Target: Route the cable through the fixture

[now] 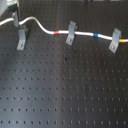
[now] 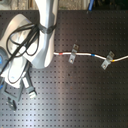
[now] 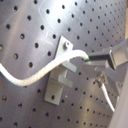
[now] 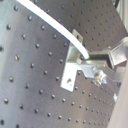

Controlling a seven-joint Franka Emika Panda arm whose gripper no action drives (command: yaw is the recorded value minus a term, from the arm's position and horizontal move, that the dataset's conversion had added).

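The white cable [image 1: 82, 34] runs across the board in the first exterior view, with a red band [image 1: 56, 31] and a blue band [image 1: 95, 35]. It lies in the notches of the middle clip [image 1: 71, 33] and the right clip [image 1: 115, 39]. Its left part rises to my gripper [image 1: 16, 21], which is shut on it just above the left clip [image 1: 21, 38]. In both wrist views the cable [image 3: 35, 75] [image 4: 55, 27] crosses the top of this grey clip [image 3: 59, 75] [image 4: 72, 70] and passes through my fingertips [image 3: 95, 58]. I cannot tell if it sits in the notch.
The black perforated board [image 1: 65, 90] fills the scene. In the second exterior view the white arm [image 2: 30, 45] covers the second exterior view's left part and hides the cable's held part. The two threaded clips [image 2: 73, 53] [image 2: 106, 61] show to its right.
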